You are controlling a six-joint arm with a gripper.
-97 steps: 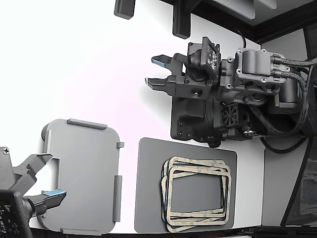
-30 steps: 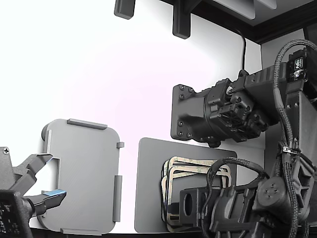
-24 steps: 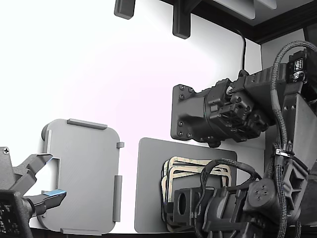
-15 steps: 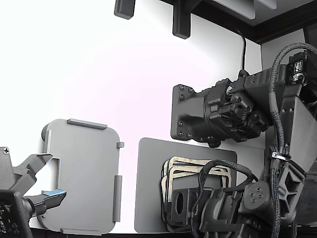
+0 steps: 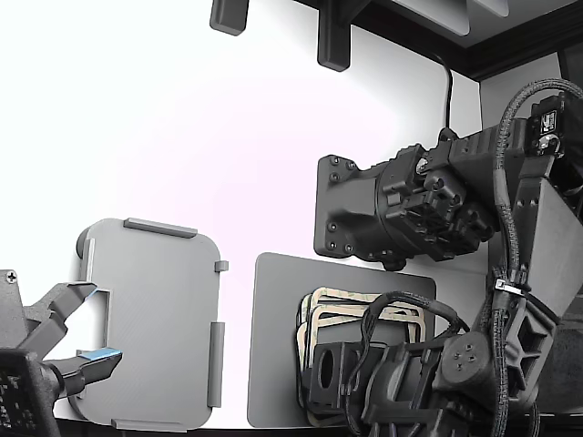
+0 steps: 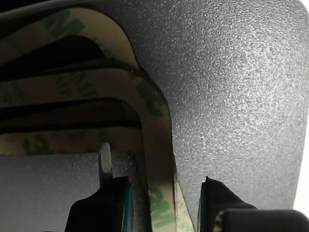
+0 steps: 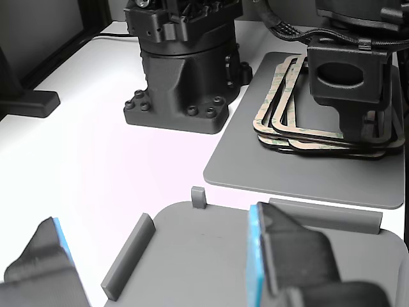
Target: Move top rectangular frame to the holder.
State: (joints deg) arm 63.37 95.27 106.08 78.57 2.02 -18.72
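A white surface (image 5: 182,137) carries two flat grey pieces side by side. At the exterior view's left lies the holder (image 5: 155,319), a light grey plate with rounded corners and small raised tabs along its edges; nothing lies on it. Just beside it, toward the exterior view's right, lies a darker grey mat (image 5: 273,355), and on this mat sits a loose stack of thin beige frames (image 5: 314,305), slightly fanned. At least three frames can be counted; the exact number cannot be told, since the arm covers much of the stack.

The top rectangular frame (image 6: 157,140) is on that stack, well apart from the holder. The gripper (image 6: 164,195) is low over one rounded corner of it. Its two dark fingers stand a narrow way apart, one on each side of the frame's strip, and whether the fingertips (image 6: 113,193) touch the frame cannot be told.

The wrist view shows most clearly the greenish print on the frames and the mat's grainy texture. Only the exterior view shows the whole holder. The other view shows a second gripper (image 7: 166,268) with blue pads, spread wide above the holder, and a black arm base (image 7: 182,70) standing beside the mat
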